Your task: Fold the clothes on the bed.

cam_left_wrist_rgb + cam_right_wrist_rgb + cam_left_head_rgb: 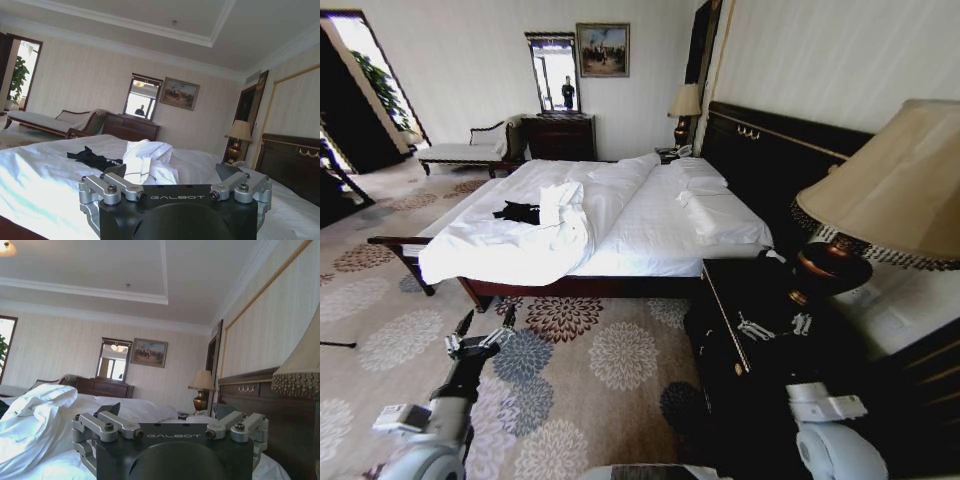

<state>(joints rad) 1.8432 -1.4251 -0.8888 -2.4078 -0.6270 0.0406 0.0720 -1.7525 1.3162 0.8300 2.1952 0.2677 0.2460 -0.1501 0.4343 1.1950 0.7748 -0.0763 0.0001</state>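
Fingers of both grippers spread wide short of the bed (rumpled duvet beside T-shirt).

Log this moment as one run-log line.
black T-shirt: unfolded on white-sheeted bed | left gripper: open, over carpet | right gripper: open, by nightstand

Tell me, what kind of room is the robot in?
A bedroom, likely in a hotel. There is a big bed with white sheets, a lamp beside the dark headboard, and a dresser with a mirror on the far wall.
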